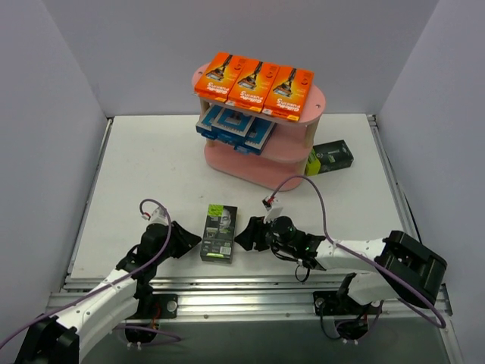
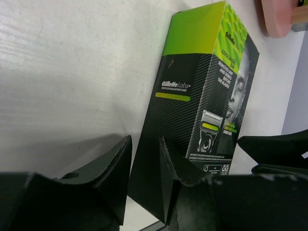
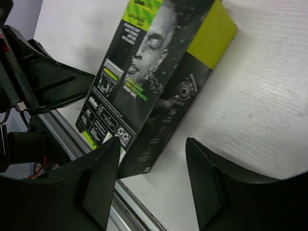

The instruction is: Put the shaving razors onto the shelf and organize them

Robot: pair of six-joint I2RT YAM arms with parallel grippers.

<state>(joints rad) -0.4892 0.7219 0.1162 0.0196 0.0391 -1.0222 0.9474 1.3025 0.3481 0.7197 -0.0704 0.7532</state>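
The pick-up step appears to be starting: the black-and-lime razor pack is lying flat on the bench, well apart from the shelf. It is sitting between the left pincer, narrowly parted, and the right pincer, wide, both empty. The next move is likely calling for a squeeze across its long edges.

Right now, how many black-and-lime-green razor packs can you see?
2: one black-and-lime pack front-centre on the white table, another right of the pink three-tier shelf; more may be hidden.
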